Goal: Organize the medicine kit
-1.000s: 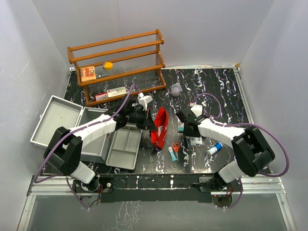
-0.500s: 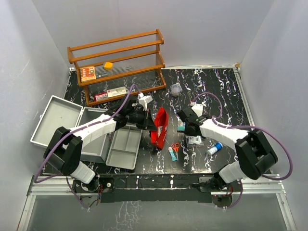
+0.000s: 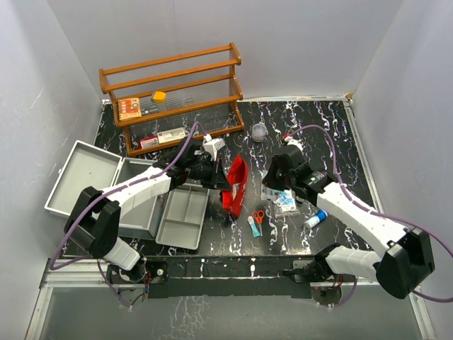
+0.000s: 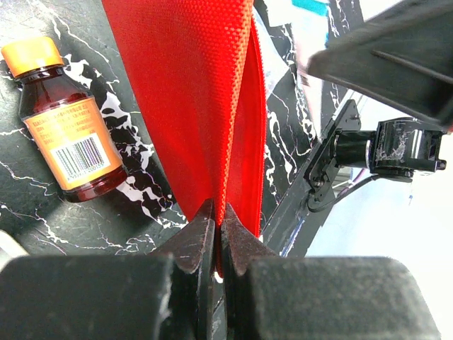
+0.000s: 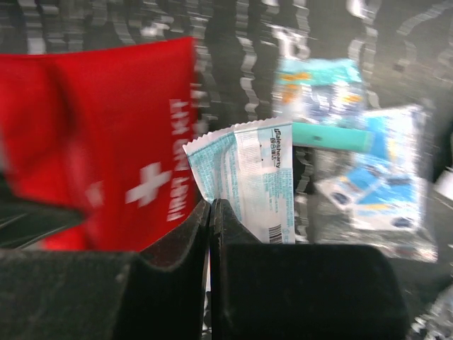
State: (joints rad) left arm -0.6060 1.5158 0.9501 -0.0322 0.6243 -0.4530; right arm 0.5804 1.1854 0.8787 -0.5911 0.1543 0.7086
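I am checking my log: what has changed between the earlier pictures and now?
The right arm swung its elbow outward to the right and toward the near edge; the right gripper is shut on a white-teal sachet beside the red pouch. The left gripper still holds that pouch; the medicine kit stayed.

Top view: we're high above, behind arm bases, looking down on whole table (image 3: 333,120); medicine kit (image 3: 81,177) seen only here. Left wrist: we're tight in, peering along red pouch (image 4: 191,92) down to tabletop. Right wrist: close, blurred, past sachet (image 5: 248,184) onto same pouch's face. Pouch shared by all three.
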